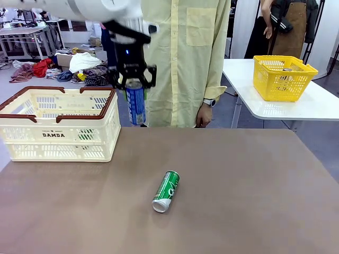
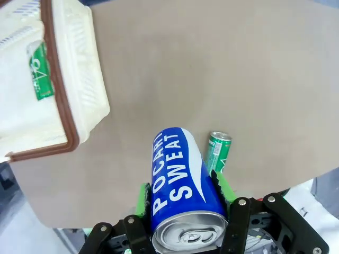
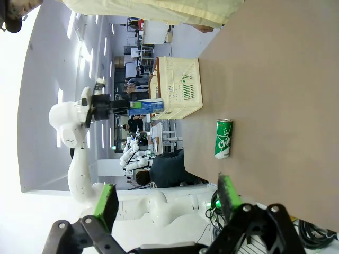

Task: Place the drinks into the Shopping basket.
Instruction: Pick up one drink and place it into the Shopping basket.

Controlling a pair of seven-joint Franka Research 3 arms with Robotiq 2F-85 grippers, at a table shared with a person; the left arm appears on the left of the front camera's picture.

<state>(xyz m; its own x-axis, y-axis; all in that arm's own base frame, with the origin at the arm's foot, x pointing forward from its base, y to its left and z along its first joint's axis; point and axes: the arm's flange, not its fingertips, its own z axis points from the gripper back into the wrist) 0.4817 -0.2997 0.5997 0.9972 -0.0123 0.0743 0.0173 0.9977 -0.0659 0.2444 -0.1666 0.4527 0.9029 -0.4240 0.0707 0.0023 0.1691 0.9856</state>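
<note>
The left gripper (image 1: 133, 84) hangs above the far part of the brown surface (image 1: 238, 185). It is clamped on the blue Pocari Sweat can (image 1: 136, 106) just below its silver top. The can hangs upright under the fingers, clear of the surface. In the left wrist view the green pads (image 2: 221, 186) press on opposite sides of it.

The cream DAMDA Shopping basket (image 1: 53, 135) sits just to this gripper's left and lower down. The blue can is outside it, beside its right wall. Inside the basket lies a green can-like thing with white lettering (image 2: 39, 71) (only part of it shows past the rim).

The green can (image 1: 166, 191) lies on its side on the surface, below this gripper, a little to its right and nearer the robot. Its silver end is turned toward the robot.

The right gripper (image 3: 167, 185) stands wide open with nothing between its pads. The green can lies on the surface ahead of it, well apart.

A person in a pale yellow shirt (image 1: 185, 53) stands just behind the left gripper at the far edge, one hand (image 1: 203, 114) hanging down. Farther to that gripper's right, a yellow mesh basket (image 1: 283, 82) sits on a white table (image 1: 318, 106).
</note>
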